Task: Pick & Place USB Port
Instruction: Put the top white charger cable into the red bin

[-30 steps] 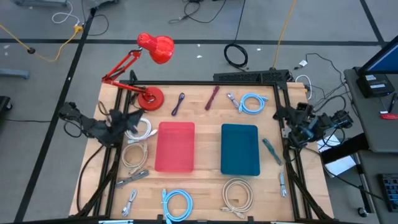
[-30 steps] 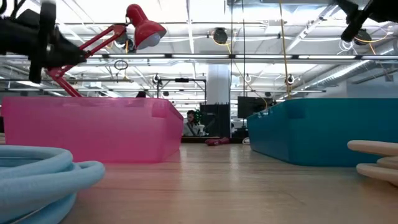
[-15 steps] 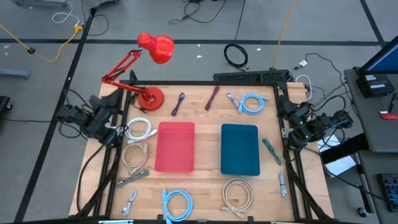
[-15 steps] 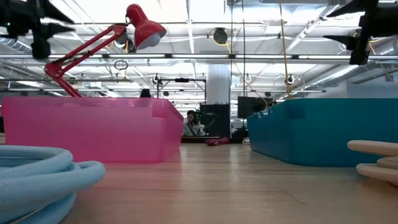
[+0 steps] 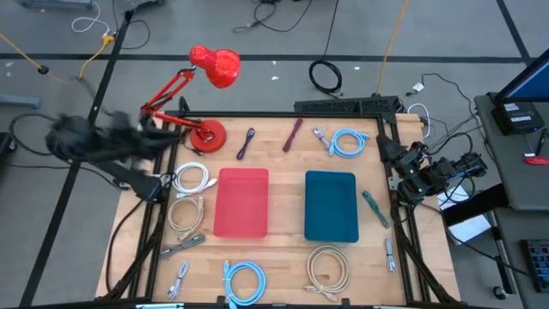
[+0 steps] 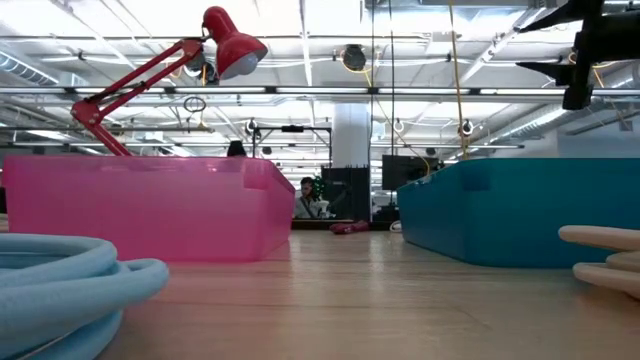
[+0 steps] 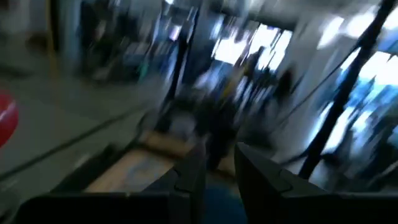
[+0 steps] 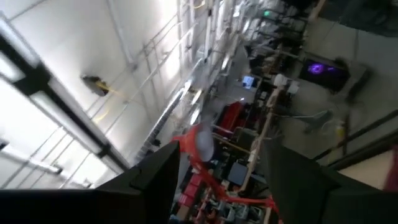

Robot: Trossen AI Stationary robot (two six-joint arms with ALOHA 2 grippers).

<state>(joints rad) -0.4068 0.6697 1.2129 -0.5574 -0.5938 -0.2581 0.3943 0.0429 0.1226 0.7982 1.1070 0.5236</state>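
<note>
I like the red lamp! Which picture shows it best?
The high view shows the whole red lamp from above: shade, arm and round base. The low view shows only its shade and arm; the right wrist view gives a tilted glimpse; the left wrist view just a red edge.

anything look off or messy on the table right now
Nothing stands out. The pink bin and teal bin sit square, side by side, with the coiled cables, such as the blue one, lying loose around them. The left arm is a blur off the table's left edge; the right gripper hangs at the right edge.

I see a red lamp (image 5: 212,67) at the table's far left corner. A black cable coil (image 5: 325,75) lies on the floor beyond the far edge.
</note>
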